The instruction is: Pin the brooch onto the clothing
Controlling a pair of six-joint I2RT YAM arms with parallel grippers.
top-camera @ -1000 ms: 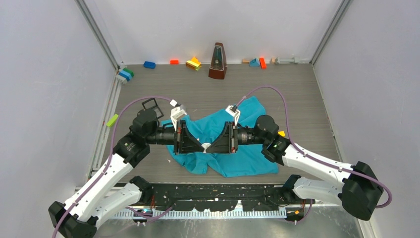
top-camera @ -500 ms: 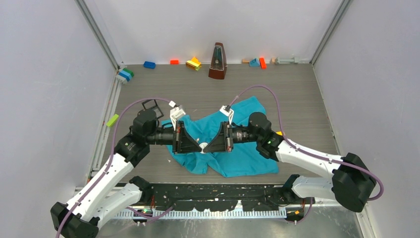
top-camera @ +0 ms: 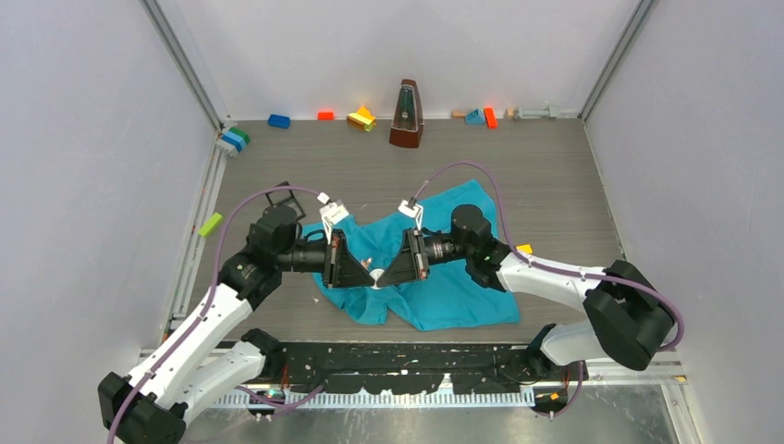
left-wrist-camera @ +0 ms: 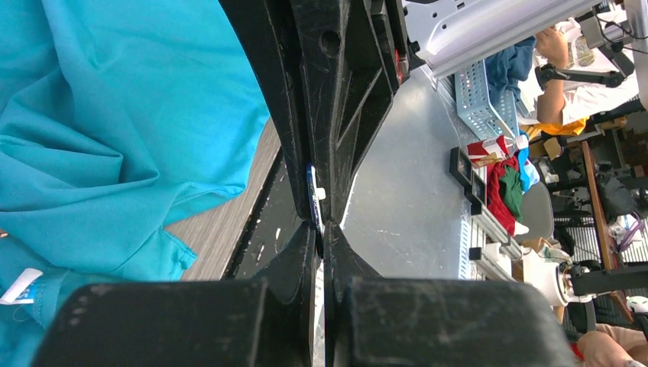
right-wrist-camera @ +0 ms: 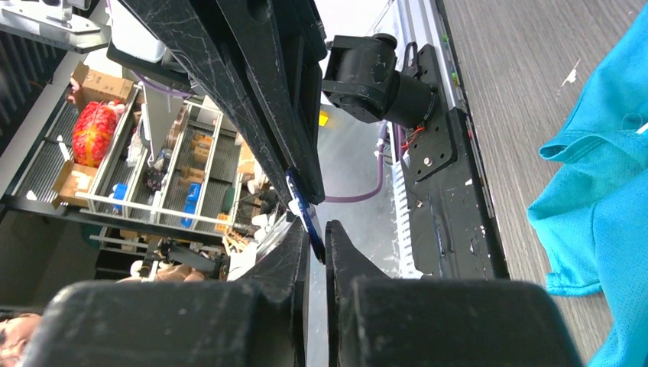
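The clothing (top-camera: 444, 289) is a teal T-shirt lying crumpled on the table, also in the left wrist view (left-wrist-camera: 115, 115) with its white neck label (left-wrist-camera: 21, 284), and in the right wrist view (right-wrist-camera: 611, 191). Above its left part my two grippers meet tip to tip. The brooch (top-camera: 374, 272) is pinched between them; edge-on it is a thin blue disc (left-wrist-camera: 312, 195) (right-wrist-camera: 302, 205). My left gripper (top-camera: 368, 275) (left-wrist-camera: 322, 227) is shut on one edge. The right gripper (top-camera: 381, 275) (right-wrist-camera: 314, 231) is shut on the other, its jaws a little apart around the disc.
A brown metronome (top-camera: 406, 115) and several coloured toy bricks (top-camera: 361, 118) line the back wall. A green piece (top-camera: 210, 224) lies at the left rail and a small yellow piece (top-camera: 524, 248) beside the right arm. Grey walls close in both sides.
The right jaws have closed onto the brooch. The right arm has pushed in to the left, and the meeting point of both grippers has shifted slightly left.
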